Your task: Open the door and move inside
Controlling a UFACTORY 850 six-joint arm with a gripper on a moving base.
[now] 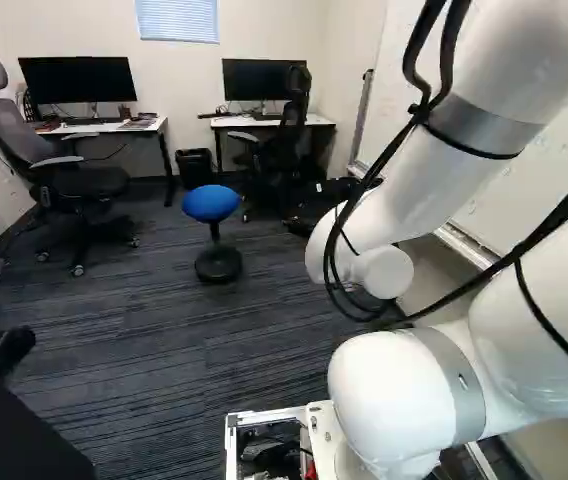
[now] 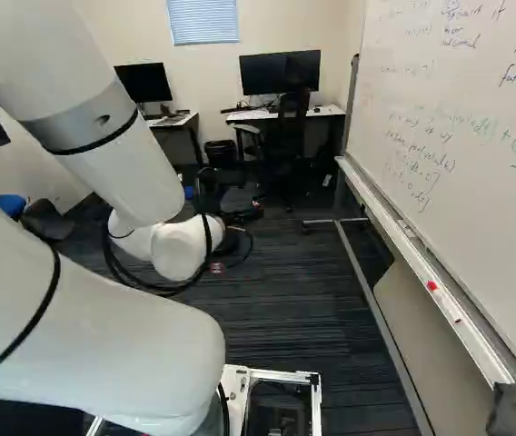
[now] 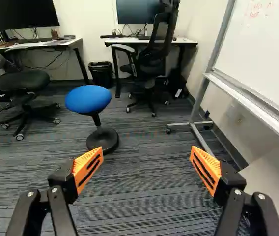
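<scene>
An office, furnished for desk work.
In the left base view, beyond the blue stool (image 1: 211,203), stand a waste bin (image 1: 195,168) and two desks (image 1: 114,127), each bearing a monitor (image 1: 77,80); a wheeled chair (image 1: 79,180) is left of the stool, a black mesh chair (image 1: 282,140) behind it to the right. Farther right is a whiteboard (image 1: 554,170) with handwriting. Carpet (image 1: 154,320) surrounds the stool; a window blind (image 1: 178,20) hangs beyond it.

White arm (image 1: 419,190) bent and extended ahead, black jaws (image 2: 236,237) spread wide apart
</scene>
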